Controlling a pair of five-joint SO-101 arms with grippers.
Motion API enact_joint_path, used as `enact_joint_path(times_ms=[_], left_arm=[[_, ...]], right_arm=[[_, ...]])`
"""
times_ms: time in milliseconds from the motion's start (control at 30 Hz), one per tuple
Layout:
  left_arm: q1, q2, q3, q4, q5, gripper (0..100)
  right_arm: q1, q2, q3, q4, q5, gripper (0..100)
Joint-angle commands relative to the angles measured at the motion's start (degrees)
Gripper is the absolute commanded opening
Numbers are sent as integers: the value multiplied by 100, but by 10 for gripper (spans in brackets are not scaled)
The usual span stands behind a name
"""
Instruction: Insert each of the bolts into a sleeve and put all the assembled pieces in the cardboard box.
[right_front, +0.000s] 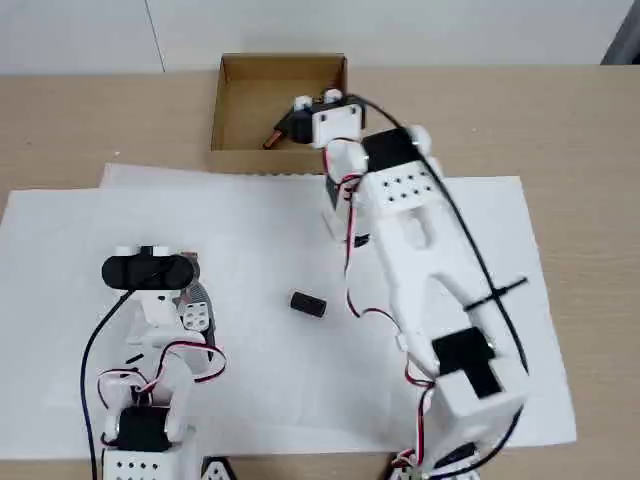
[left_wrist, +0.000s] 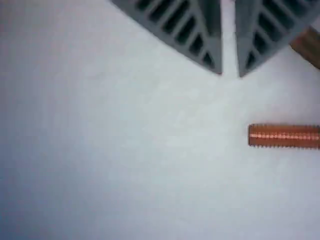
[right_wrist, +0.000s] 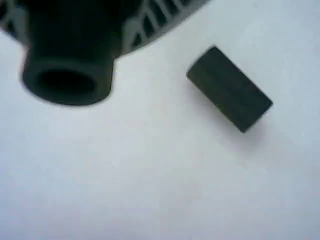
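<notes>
High view: a white paper sheet (right_front: 100, 220) covers the middle of the wooden table (right_front: 60, 120), and the cardboard box (right_front: 245, 160) sits at the sheet's far edge. One arm (right_front: 420, 250) stretches from the near right up to the box, its gripper over the paper just in front of the box. A copper end (right_front: 271, 140) pokes out to the left from under that arm, inside the box. I cannot tell whether a sleeve sits on it. The other arm (right_front: 150, 400) stands at the near left over the paper. A loose sleeve (right_front: 308, 304), black, lies on its side on the paper between the two arms, apart from both.

Left wrist view: the left gripper (left_wrist: 230, 72) hangs over the paper with its grey ribbed fingers (left_wrist: 190, 35) drawn close, only a thin slit between them and nothing in it. A copper threaded bolt (left_wrist: 284, 136) lies flat on the paper near the fingertips, not touching them.

Right wrist view: the right gripper (right_wrist: 70, 35) holds a gripped sleeve (right_wrist: 65, 77), black, its open bore facing the camera. The loose sleeve (right_wrist: 230, 90) lies on the paper near it, apart from it.
</notes>
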Motion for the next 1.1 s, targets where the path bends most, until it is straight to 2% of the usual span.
enact_joint_path(times_ms=[0, 200, 467, 767, 1067], left_arm=[[-26, -53, -40, 18, -35, 6], [-35, -53, -40, 26, -18, 6], [-35, -35, -760, 932, -18, 6], [-35, 44, -2097, 1758, -18, 6], [-26, 2312, -3837, 2092, -9, 6]], right_arm=[[312, -787, 141, 110, -299, 4], [752, -2308, 941, 92, -914, 4], [1429, -4057, 2426, 66, -958, 4], [2273, -5130, 3745, -303, -949, 4], [2325, -5455, 4413, -330, -958, 4]])
